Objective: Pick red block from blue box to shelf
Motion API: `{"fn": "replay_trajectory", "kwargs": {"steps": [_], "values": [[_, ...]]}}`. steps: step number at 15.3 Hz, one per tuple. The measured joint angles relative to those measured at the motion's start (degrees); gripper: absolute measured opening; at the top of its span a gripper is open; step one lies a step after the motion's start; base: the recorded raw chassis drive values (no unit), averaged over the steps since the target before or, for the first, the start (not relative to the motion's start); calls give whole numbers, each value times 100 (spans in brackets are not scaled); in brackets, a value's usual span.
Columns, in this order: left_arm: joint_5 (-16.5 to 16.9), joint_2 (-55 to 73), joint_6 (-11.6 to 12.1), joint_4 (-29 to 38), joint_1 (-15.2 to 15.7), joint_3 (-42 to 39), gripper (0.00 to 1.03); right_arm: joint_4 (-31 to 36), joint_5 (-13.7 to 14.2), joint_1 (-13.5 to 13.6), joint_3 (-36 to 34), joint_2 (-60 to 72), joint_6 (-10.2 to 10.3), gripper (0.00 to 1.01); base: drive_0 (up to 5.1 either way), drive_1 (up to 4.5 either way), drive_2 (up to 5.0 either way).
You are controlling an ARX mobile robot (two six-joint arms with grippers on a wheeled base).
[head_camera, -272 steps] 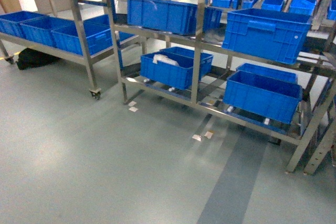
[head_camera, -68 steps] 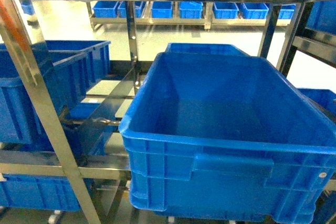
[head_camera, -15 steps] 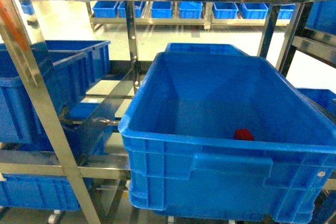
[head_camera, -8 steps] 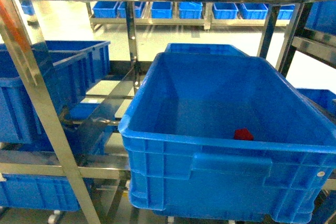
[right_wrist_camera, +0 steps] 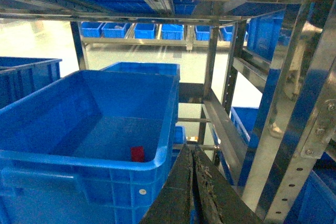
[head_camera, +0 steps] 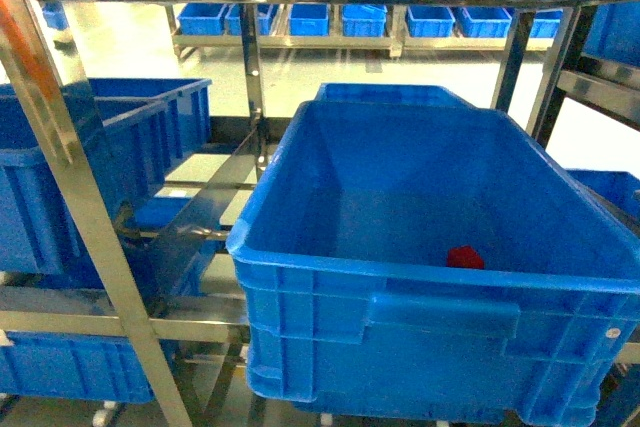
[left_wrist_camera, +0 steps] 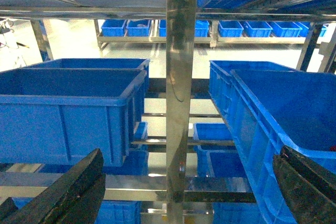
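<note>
Red block [head_camera: 464,257] is lying on the blue box [head_camera: 300,277] floor near its front wall, while I am keeping my left pincer [left_wrist_camera: 189,192] released and my right pincer [right_wrist_camera: 195,192] clenched, both outside the box.

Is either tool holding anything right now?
No. The red block lies loose in the blue box; left tool open, right tool shut, empty.

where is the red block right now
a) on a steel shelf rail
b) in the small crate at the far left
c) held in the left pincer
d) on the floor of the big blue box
d: the red block lies on the floor of the blue box, near its front wall, and no pincer touches it.
</note>
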Motion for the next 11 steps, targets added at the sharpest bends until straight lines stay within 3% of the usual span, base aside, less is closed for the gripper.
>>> {"fn": "replay_trajectory", "kwargs": {"steps": [2,9,10,11], "values": [[0,0,0,0,0,0,98,-4,0,0,0,0,0,2,0,0,0],[0,0,0,2,0,0,98,-4,0,0,0,0,-2,91,0,0,0],[0,0,0,0,0,0,98,-4,0,0,0,0,0,100,0,0,0],[0,0,0,0,0,0,98,-4,0,0,0,0,0,97,0,0,0]]}}
